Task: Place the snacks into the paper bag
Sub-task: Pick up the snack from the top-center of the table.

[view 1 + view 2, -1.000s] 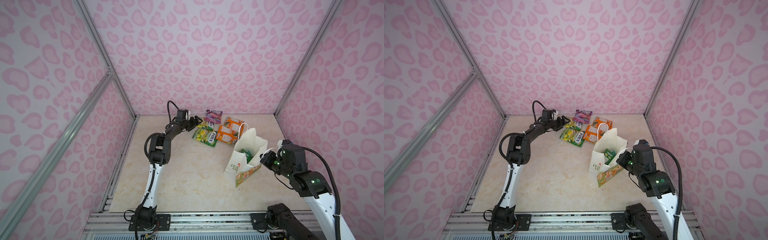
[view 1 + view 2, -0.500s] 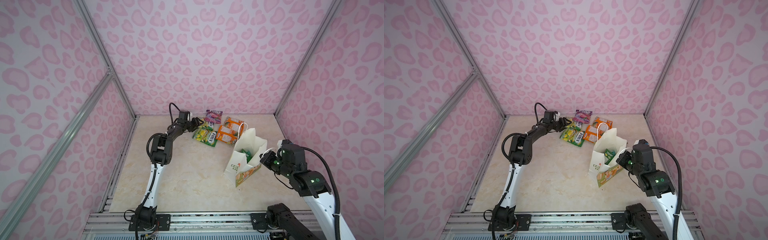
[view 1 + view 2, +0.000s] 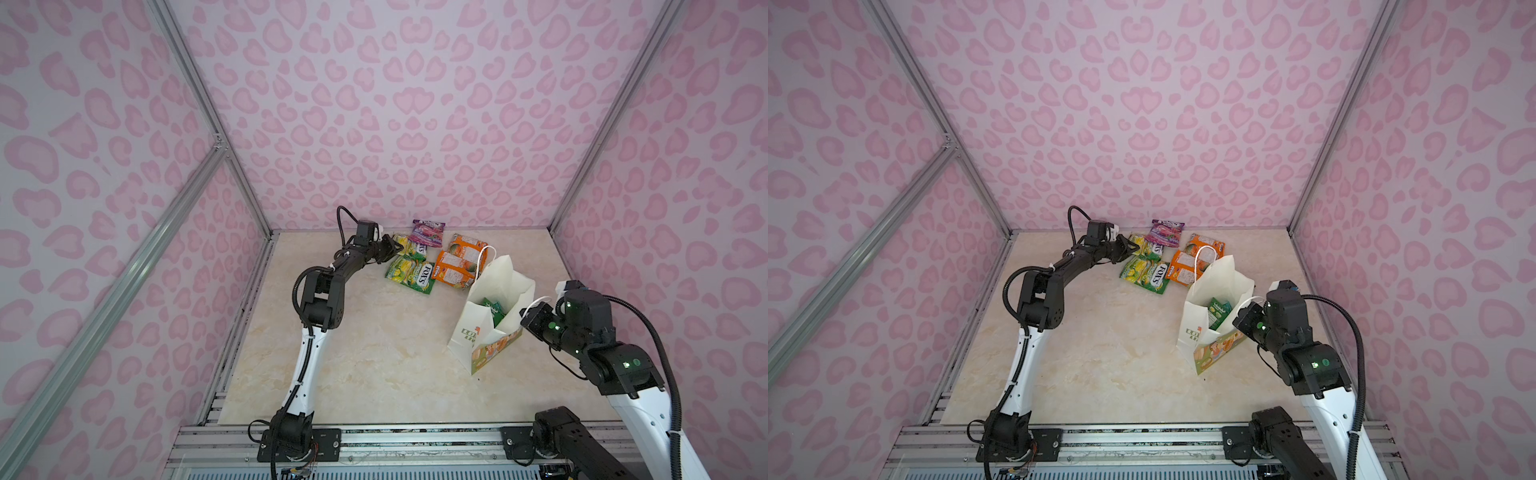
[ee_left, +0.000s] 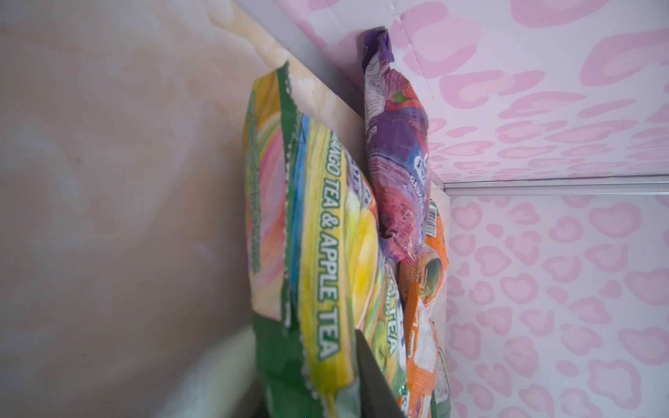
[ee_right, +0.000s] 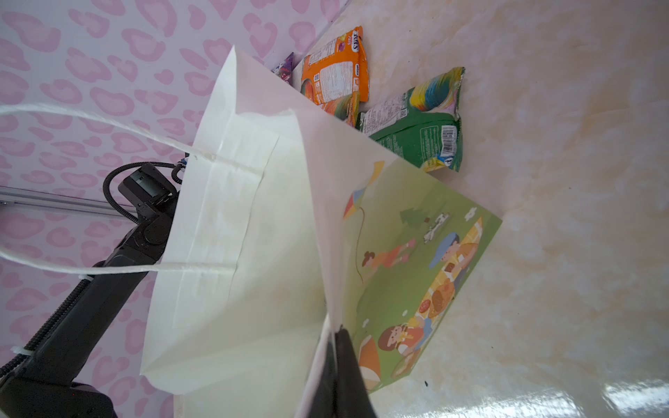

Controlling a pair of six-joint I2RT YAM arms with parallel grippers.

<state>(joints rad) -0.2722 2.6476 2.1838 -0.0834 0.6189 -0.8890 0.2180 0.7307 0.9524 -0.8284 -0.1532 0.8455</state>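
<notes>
my left pincer (image 3: 392,246) nips the yellow-green packet (image 4: 318,224) by its end near the back wall (image 3: 415,124), my right pincer (image 5: 338,338) clamps the paper bag (image 3: 496,278) at its rim: i should lift clear before swinging over.

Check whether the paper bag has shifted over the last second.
No. The bag stands where it did. Its far wall still covers the same corner of the nearer orange packet.
</notes>
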